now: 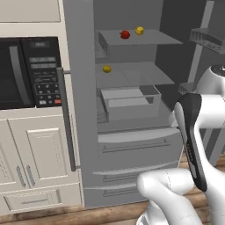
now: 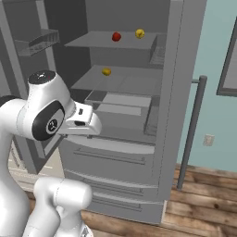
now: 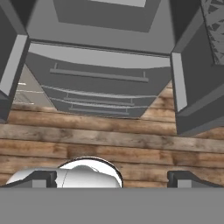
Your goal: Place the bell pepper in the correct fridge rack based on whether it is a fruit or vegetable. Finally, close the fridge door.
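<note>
The open grey fridge (image 1: 83, 88) holds the small glossy red bell pepper (image 1: 125, 34) beside a yellow fruit (image 1: 139, 30) on its top shelf; another yellow fruit (image 1: 107, 69) lies below. The fingers (image 3: 43, 178) stand wide, empty.

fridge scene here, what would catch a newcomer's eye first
The open grey fridge dominates, its shelves lit and nearly bare. On the top shelf a small glossy red bell pepper sits beside a round yellow fruit, with another yellow fruit alone on the shelf below. In front, the white robot arm is folded low, its open gripper pointing at the wooden floor.
</note>
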